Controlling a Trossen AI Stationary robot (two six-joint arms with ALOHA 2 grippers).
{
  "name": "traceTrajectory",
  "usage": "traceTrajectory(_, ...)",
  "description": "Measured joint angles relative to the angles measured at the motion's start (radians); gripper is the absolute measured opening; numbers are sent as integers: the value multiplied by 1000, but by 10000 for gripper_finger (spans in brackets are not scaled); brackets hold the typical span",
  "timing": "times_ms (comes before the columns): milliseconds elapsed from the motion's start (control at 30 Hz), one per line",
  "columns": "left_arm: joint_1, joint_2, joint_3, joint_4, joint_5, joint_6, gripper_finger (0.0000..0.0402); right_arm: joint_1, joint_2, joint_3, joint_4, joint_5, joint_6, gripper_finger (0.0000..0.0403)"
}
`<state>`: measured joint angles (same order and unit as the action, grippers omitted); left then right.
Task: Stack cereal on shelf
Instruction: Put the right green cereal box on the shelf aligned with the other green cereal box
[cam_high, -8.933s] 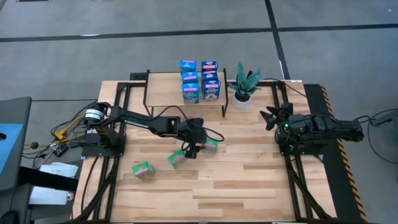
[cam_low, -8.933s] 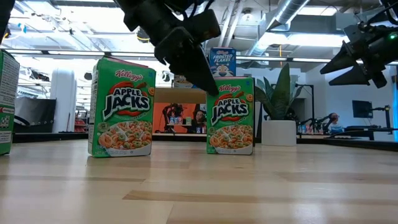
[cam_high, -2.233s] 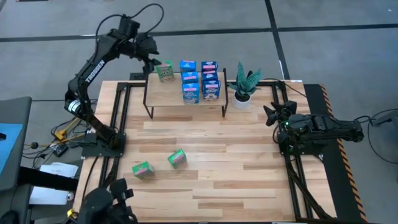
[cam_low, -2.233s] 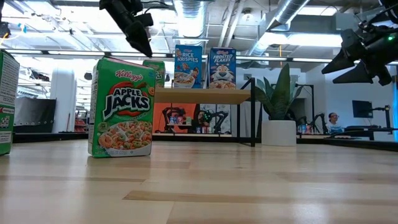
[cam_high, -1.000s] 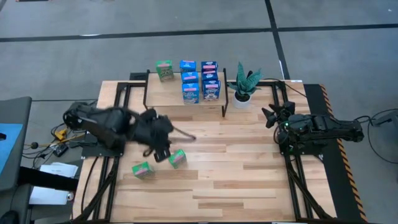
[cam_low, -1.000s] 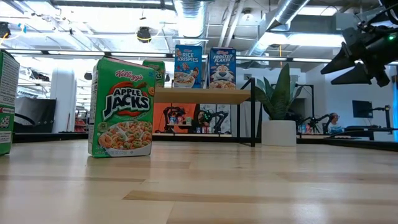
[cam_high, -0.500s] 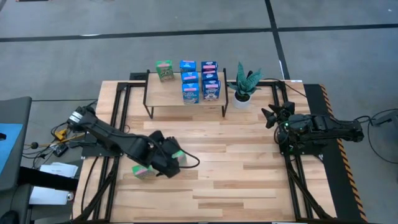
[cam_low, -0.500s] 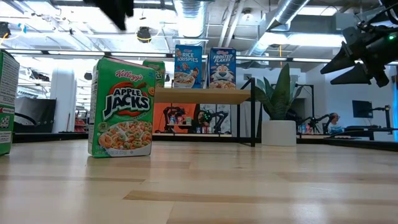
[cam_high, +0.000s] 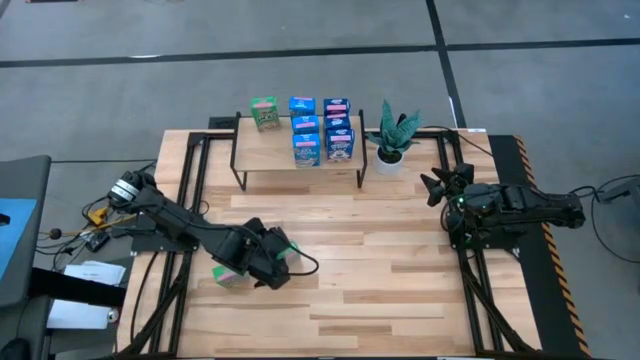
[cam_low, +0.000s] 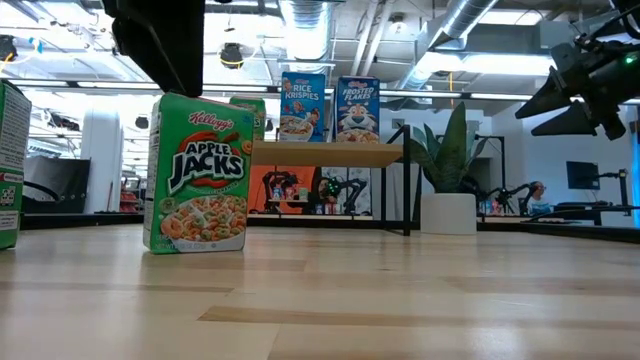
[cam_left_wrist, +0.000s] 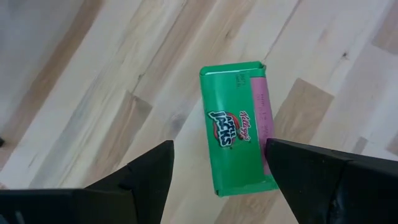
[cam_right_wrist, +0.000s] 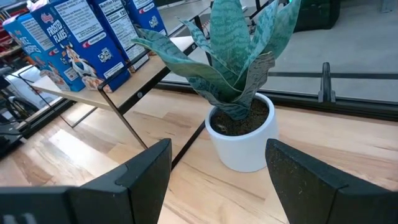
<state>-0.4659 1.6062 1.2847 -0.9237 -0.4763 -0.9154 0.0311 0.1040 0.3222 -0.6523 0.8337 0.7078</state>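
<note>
Left gripper (cam_left_wrist: 219, 168) over green box (cam_left_wrist: 238, 127), fingers apart on either side, not clamped. Right gripper (cam_right_wrist: 217, 168) parked near plant (cam_right_wrist: 233, 74), fingers apart, nothing held.

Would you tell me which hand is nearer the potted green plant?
Right. The right hand waits just beside the white-potted green plant; the left hand hovers far off over a green cereal box.

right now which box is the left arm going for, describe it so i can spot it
On the wooden table, in front of the shelf, two green Apple Jacks boxes stand loose. It is the right-hand one, under the left tool, whose open fingers straddle it. The other green box stands uncovered beside it.
</note>
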Motion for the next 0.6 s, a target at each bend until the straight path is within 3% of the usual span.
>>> traceTrajectory(400,-2,-23,0,31,-4,20,245,0,0,0,0,0,0,286)
traceTrajectory(600,5,-22,0,62,88,36,260,0,0,0,0,0,0,286)
